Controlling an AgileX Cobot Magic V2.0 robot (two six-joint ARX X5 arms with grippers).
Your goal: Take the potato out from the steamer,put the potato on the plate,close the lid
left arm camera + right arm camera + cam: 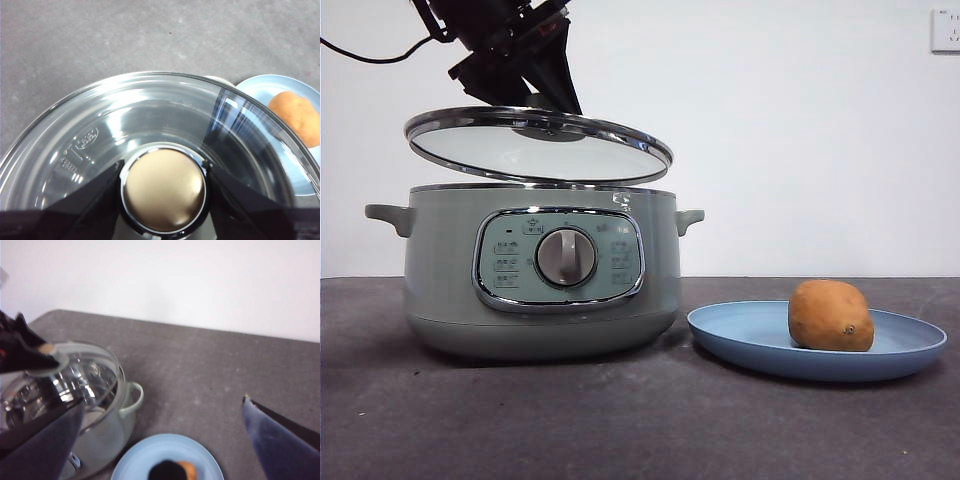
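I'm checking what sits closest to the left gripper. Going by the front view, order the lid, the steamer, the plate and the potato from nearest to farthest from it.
1. Lid: held by its knob in the left gripper.
2. Steamer: directly beneath the lid.
3. Plate: on the table beside the steamer.
4. Potato: on the plate, past its near rim.

My left gripper (pixel 164 187) is clamped on the lid's knob (pixel 164 189), one black jaw pressed to each side of it. In the front view that arm comes down dark from the top left, and its gripper (pixel 548 100) holds the lid (pixel 538 145) tilted above the pot. My right gripper (pixel 160 440) hangs high, with its jaws spread wide apart and nothing between them; it looks down from well above the table, to the right of the left arm.
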